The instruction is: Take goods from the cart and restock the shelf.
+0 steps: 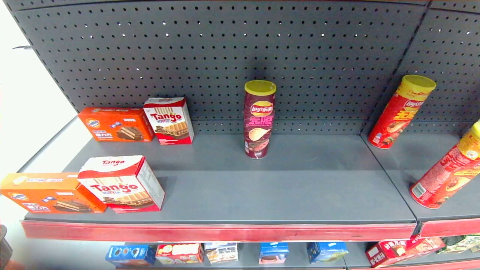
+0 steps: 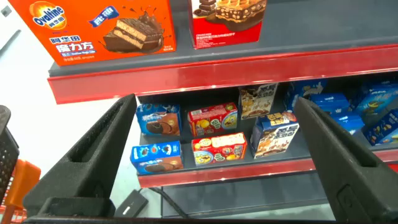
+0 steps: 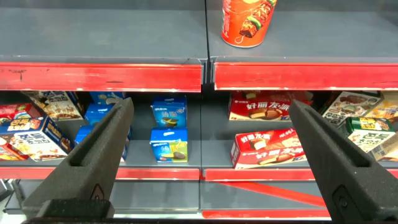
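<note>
You have the grey shelf (image 1: 285, 187) straight ahead, its red front lip running across below the goods and a perforated back panel (image 1: 225, 48) rising behind it. Near the back at the middle, a maroon chip can (image 1: 259, 119) with a yellow lid stands upright, well apart from everything else. To your left sit four boxes. The rear orange box (image 1: 116, 124) and the rear wafer box (image 1: 169, 120) stand side by side against the back panel. The front orange box (image 1: 48, 193) and the front wafer box (image 1: 122, 183) stand side by side at the front edge. On the next section to your right, the rear red can (image 1: 401, 110) stands by the back panel and the front red can (image 1: 446, 176) nearer the lip. Your left pincer (image 2: 213, 102) is released, jaws spread wide with nothing between them. It is held low in front of the shelf's left end, just under the front orange box, and faces the lower shelf (image 2: 249, 171) with its blue biscuit boxes (image 2: 158, 119) and small red boxes (image 2: 212, 118). Your right pincer (image 3: 211, 104) is likewise released and empty. It is level with the seam between the two sections, below the front red can, and faces blue packs (image 3: 169, 112) and red pie boxes (image 3: 261, 106) on the lower tier.
</note>
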